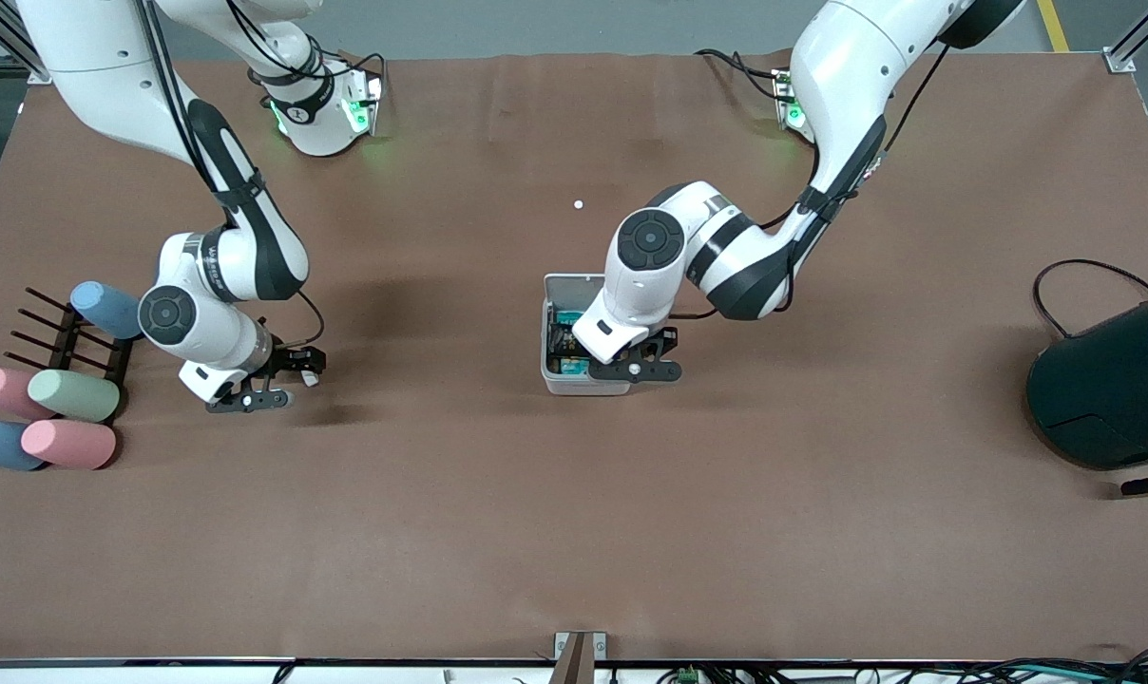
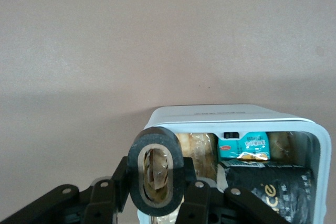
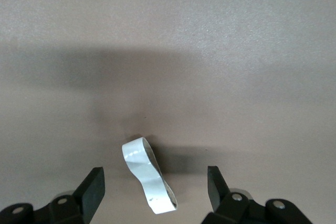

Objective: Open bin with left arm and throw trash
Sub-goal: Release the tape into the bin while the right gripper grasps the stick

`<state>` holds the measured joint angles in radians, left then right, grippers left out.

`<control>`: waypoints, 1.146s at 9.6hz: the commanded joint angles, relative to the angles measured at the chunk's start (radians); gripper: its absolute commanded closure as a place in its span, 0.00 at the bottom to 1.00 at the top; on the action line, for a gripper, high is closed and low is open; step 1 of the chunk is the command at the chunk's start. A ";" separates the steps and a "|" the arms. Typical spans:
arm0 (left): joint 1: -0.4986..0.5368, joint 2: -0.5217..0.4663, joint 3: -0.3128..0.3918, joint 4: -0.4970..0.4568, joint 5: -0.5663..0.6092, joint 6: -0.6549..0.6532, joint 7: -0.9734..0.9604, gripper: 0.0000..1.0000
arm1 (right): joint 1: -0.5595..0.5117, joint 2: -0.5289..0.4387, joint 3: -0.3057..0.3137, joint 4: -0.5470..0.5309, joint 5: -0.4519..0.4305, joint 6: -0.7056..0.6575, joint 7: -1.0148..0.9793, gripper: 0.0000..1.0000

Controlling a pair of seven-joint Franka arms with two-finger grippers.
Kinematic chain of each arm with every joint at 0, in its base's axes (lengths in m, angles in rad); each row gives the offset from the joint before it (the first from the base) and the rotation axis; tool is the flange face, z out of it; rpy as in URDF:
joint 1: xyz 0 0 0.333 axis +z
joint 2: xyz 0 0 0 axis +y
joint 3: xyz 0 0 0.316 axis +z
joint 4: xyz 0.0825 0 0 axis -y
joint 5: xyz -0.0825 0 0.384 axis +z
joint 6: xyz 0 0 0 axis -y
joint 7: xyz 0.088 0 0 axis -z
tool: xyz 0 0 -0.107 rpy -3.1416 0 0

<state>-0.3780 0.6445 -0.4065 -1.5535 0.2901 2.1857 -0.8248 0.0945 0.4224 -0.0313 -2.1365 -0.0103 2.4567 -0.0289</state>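
While the left hand (image 2: pixel 157 203) holds the tape roll (image 2: pixel 156 178) over the open box (image 1: pixel 563 285), the wrapper scrap (image 3: pixel 148 176) lies between the wide right hand's (image 3: pixel 156 188) fingers.

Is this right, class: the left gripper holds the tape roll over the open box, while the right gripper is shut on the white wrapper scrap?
Not quite. The right wrist view shows the right gripper open, its fingers apart on either side of the white wrapper scrap, which lies on the table. The left gripper does hold the tape roll over the open box.
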 commanded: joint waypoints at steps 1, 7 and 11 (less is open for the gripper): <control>-0.025 0.012 0.002 0.020 0.021 -0.015 -0.016 0.60 | -0.016 -0.037 0.017 -0.045 -0.023 0.004 0.000 0.57; -0.012 0.000 0.002 0.020 0.046 -0.015 -0.014 0.00 | -0.012 -0.007 0.017 -0.045 -0.022 0.002 0.001 0.53; 0.161 -0.158 -0.012 0.027 -0.009 -0.141 0.016 0.00 | -0.003 0.002 0.017 -0.046 -0.022 -0.004 0.006 0.65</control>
<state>-0.2864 0.5762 -0.4060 -1.5123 0.3082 2.1010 -0.8192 0.0956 0.4322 -0.0231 -2.1641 -0.0128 2.4486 -0.0290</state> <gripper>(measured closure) 0.000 0.568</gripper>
